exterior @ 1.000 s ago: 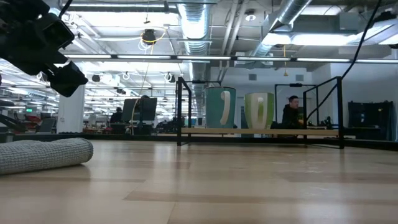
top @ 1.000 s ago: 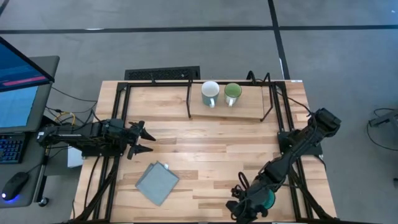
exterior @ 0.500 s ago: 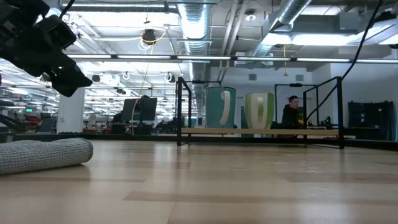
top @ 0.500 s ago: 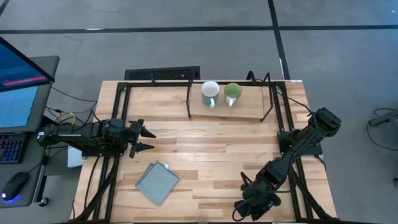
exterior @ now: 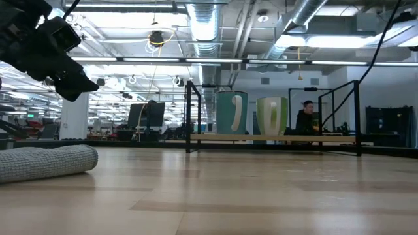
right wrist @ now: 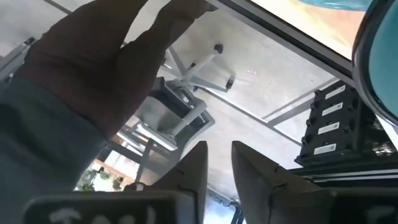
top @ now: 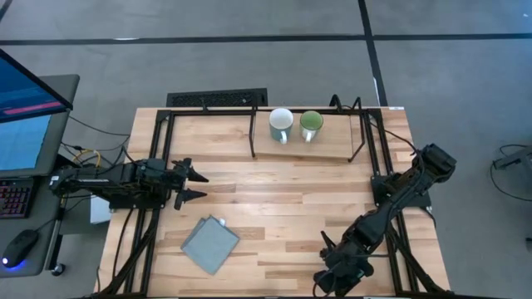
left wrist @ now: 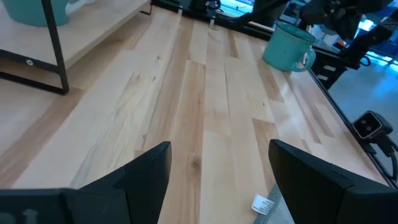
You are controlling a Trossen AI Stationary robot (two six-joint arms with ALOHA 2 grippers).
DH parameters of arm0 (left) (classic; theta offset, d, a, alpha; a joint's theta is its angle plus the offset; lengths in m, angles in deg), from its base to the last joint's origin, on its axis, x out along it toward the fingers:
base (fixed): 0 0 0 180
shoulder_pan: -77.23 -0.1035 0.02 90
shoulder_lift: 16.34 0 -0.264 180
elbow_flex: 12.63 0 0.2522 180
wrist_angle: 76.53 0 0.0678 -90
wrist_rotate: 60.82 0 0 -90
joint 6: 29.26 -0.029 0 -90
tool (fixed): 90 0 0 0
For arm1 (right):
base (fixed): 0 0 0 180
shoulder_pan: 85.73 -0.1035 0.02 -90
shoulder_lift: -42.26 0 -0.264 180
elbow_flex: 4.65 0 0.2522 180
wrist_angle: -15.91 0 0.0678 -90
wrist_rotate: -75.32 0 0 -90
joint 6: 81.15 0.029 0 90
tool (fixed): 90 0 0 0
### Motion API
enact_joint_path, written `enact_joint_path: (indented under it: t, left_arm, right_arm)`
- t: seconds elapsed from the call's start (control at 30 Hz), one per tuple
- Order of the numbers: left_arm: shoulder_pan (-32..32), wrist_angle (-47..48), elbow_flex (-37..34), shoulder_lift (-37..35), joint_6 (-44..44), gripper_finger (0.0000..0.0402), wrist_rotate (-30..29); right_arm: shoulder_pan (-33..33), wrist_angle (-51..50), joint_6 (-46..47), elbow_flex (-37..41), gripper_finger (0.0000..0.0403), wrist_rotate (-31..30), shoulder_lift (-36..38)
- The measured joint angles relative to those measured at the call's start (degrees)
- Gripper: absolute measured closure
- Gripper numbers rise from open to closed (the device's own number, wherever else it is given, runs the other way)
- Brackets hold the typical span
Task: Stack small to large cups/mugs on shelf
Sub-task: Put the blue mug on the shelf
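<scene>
Two mugs stand upright side by side on the shelf (top: 303,149) at the far edge: one white inside (top: 280,124) and a light green one (top: 311,124). Both show in the low view (exterior: 230,112) (exterior: 272,115). The larger teal mug (left wrist: 287,46) stands on its base on the tabletop near the near right corner; in the high view my right arm hides it. My right gripper (top: 335,281) is beside it, its fingers (right wrist: 194,165) nearly together with nothing between them. My left gripper (top: 189,184) is open and empty above the table's left side.
A folded grey cloth (top: 209,243) lies on the near left of the tabletop. The shelf's black legs (top: 253,137) (top: 359,139) stand on the table. A person's hand (right wrist: 118,68) shows close to the camera in the right wrist view, off the table's near edge.
My right arm's wrist has shifted a little toward the table's right edge and now covers the teal mug, which showed beside it in the high view one second ago.
</scene>
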Motion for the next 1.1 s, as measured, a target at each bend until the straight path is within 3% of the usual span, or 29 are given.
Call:
enact_joint_path:
  t: [0.3,0.63,1.1]
  left_arm:
    - [0.0,0.0,0.0,0.0,0.1,0.014,0.0]
    - [0.0,0.0,0.0,0.0,0.2,0.014,0.0]
    - [0.0,0.0,0.0,0.0,0.2,0.014,-0.5]
  right_arm:
    - [0.0,1.2,-7.1,0.0,0.0223,1.9,0.0]
    - [0.7,0.6,-6.0,0.0,0.0171,1.7,0.0]
    - [0.9,-1.4,-6.2,0.0,0.0153,1.9,0.0]
